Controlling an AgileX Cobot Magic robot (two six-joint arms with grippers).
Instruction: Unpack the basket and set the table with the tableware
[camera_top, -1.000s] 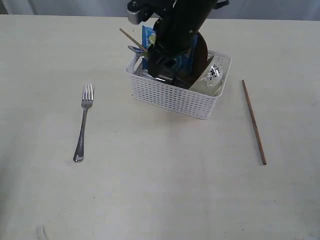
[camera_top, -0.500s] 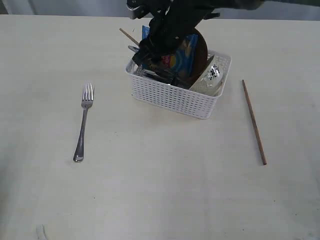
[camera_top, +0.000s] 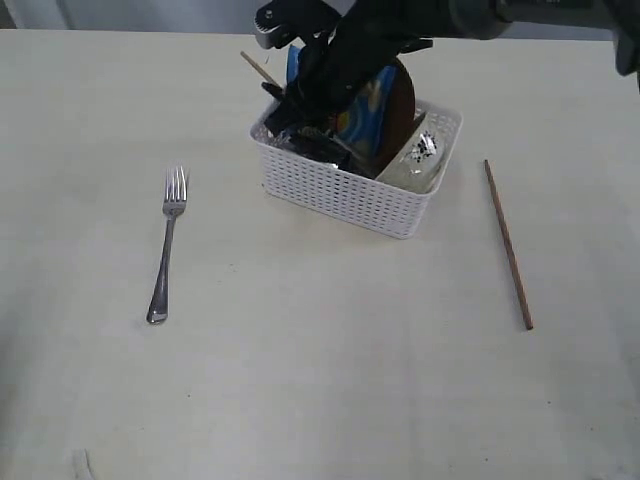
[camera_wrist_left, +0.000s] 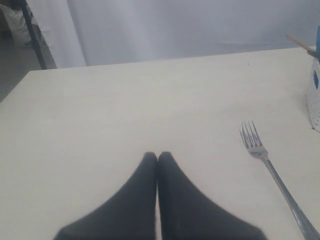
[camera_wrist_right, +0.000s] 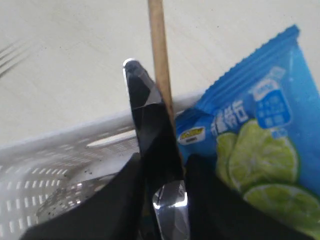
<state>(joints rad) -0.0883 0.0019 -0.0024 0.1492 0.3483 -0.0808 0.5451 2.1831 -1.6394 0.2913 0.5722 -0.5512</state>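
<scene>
The white basket (camera_top: 345, 195) stands at the back middle of the table (camera_top: 320, 380). Inside it my right gripper (camera_top: 290, 112) is at the left end, closing on the steel knife (camera_wrist_right: 150, 120), whose blade sticks up between the fingers (camera_wrist_right: 131, 190). A wooden chopstick (camera_wrist_right: 159, 50) leans just behind the knife and pokes out of the basket (camera_top: 258, 70). A brown plate (camera_top: 404, 100) and a clear cup (camera_top: 424, 148) also sit in the basket. The fork (camera_top: 167, 240) lies at the left, a second chopstick (camera_top: 508, 245) at the right. My left gripper (camera_wrist_left: 158, 155) is shut and empty over the table near the fork (camera_wrist_left: 265, 160).
A blue chip bag (camera_top: 362, 105) with lime pictures stands in the basket beside the knife, pressed against my right finger (camera_wrist_right: 250, 150). The basket's lattice wall (camera_wrist_right: 60, 145) lies close under the knife.
My right gripper has shifted towards the basket's left end and its jaws have closed in on the knife. Fork, loose chopstick and basket have stayed put.
</scene>
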